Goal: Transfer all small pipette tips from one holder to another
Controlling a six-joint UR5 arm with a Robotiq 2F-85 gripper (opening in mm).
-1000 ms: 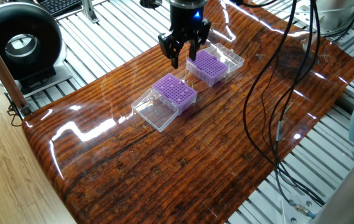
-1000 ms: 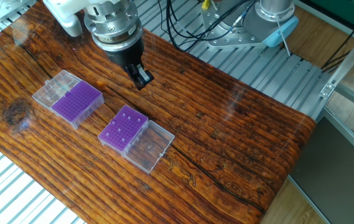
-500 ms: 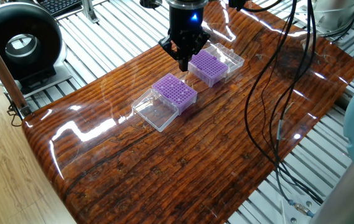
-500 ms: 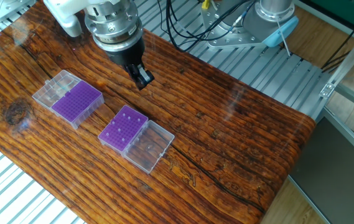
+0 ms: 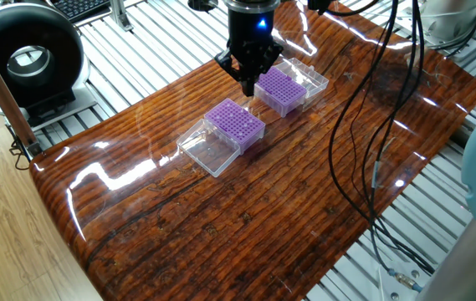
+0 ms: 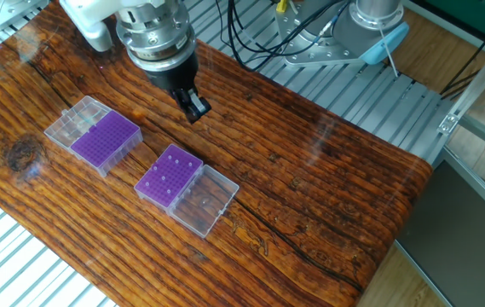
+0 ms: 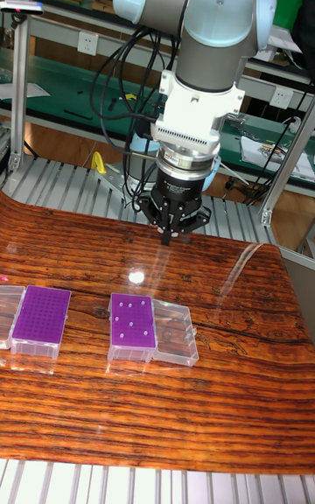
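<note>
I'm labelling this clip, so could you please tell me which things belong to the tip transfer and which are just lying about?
Job:
- rack holding small pipette tips
- other purple rack
- hand, shut

Lying about:
- black round device
- hanging cables

The small pipette tips [image 6: 172, 174] appear only as a few pale dots on the top face of one purple grid rack [image 6: 168, 177]. Each dot occupies a single hole; colour and length cannot be resolved. The tips seem to stand upright, sunk in the holes, with only their top ends visible. The tall fixed view shows about seven dots, scattered and apart from one another across the grid. This rack lies flat near the middle of the wooden table [image 6: 327, 188], with a clear open lid [image 6: 204, 200] touching one of its sides. A second purple grid rack [image 6: 104, 140] sits well apart, nearer a table end; no dots are discernible on it.
</note>
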